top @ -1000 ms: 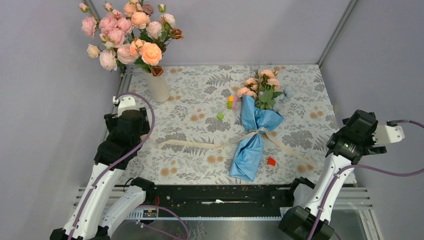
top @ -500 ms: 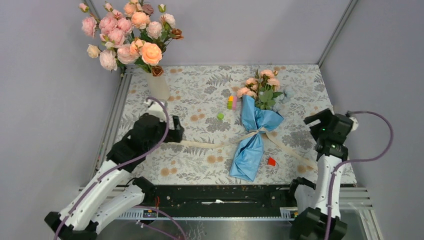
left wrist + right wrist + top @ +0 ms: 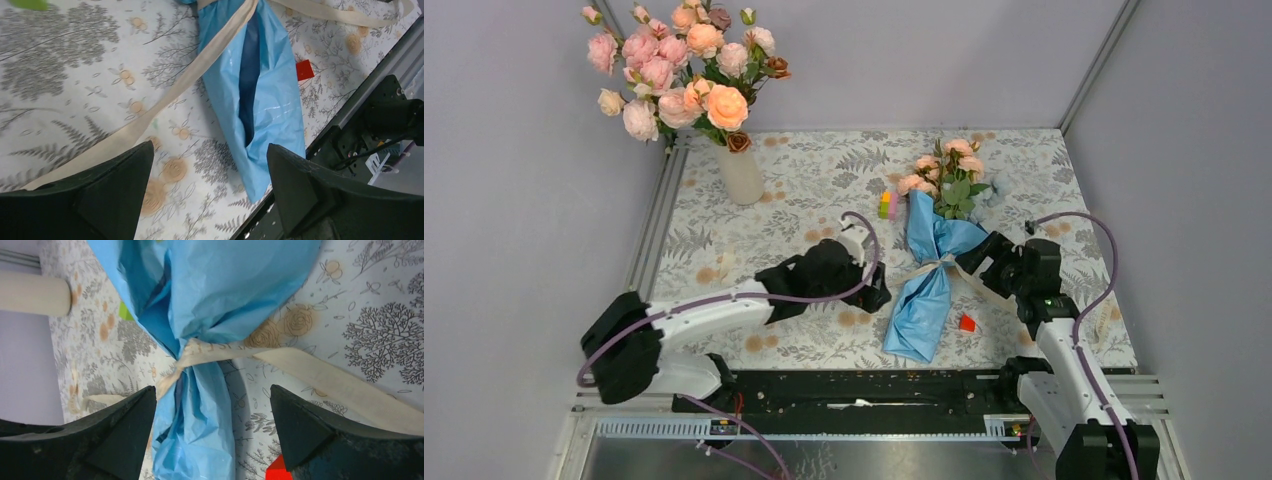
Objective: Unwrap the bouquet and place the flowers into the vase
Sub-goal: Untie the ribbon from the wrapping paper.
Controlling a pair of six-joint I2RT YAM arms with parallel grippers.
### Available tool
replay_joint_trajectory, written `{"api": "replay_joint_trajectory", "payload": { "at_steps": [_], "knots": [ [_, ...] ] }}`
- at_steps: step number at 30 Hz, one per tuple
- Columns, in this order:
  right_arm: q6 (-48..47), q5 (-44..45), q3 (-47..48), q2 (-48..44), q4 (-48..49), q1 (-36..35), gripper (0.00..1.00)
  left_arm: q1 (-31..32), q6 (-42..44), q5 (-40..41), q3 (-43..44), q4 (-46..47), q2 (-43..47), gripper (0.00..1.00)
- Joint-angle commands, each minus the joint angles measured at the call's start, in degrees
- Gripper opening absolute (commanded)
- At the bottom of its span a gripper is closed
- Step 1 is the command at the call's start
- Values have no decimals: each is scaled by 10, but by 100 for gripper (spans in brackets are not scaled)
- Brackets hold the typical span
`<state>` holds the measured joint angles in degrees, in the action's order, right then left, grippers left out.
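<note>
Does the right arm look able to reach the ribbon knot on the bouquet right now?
Probably yes. The right gripper is open and sits just beside the ribbon knot, which lies exposed around the waist of the bouquet, with nothing between them.

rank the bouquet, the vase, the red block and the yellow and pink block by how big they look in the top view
1. bouquet
2. vase
3. red block and yellow and pink block: both tiny, too alike to rank
</note>
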<state>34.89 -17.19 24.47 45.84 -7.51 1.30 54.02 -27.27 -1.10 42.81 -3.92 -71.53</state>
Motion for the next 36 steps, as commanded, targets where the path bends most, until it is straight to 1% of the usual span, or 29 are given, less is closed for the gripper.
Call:
{"api": "replay_joint_trajectory", "payload": {
  "at_steps": [1, 5, 7, 13, 14, 15, 18, 19, 21, 27, 29, 30, 31, 33, 34, 36],
  "knots": [
    [-19, -10, -20, -3, 34, -10, 89, 19, -22, -6, 54, 123, -79, 90],
    [13, -6, -36, -3, 48, -10, 88, 28, -47, -7, 106, 138, -146, 90],
    [30, -3, -47, 1, 66, -26, 88, 34, -42, -1, 133, 139, -175, 90],
    [37, 1, -29, 42, 97, -36, 87, 37, -9, 4, 202, 112, -252, 89],
    [39, 2, -26, 47, 99, -36, 87, 37, -4, 5, 211, 109, -260, 87],
    [40, 4, -24, 52, 104, -37, 86, 37, -1, 4, 218, 105, -267, 83],
    [47, 11, -22, 69, 119, -39, 80, 38, 9, 8, 242, 90, -284, 67],
    [50, 10, -21, 76, 125, -41, 77, 38, 12, 9, 249, 83, -291, 64],
    [58, 8, -18, 93, 138, -43, 75, 39, 21, 20, 264, 67, -303, 61],
    [66, 12, -12, 132, 162, -54, 70, 42, 34, 23, 289, 59, -335, 60],
    [65, 16, -10, 139, 166, -56, 66, 42, 38, 25, 296, 57, -346, 59],
    [66, 18, -10, 143, 168, -56, 63, 42, 42, 26, 303, 55, -352, 58],
    [66, 20, -10, 146, 169, -56, 61, 42, 44, 29, 307, 51, -357, 56],
    [67, 22, -7, 152, 173, -56, 58, 43, 53, 37, 321, 41, -370, 51],
    [66, 24, -6, 156, 174, -56, 55, 43, 58, 44, 330, 29, -374, 46],
    [66, 32, -5, 162, 179, -56, 49, 43, 66, 57, 337, 21, -380, 39]
  ]
}}
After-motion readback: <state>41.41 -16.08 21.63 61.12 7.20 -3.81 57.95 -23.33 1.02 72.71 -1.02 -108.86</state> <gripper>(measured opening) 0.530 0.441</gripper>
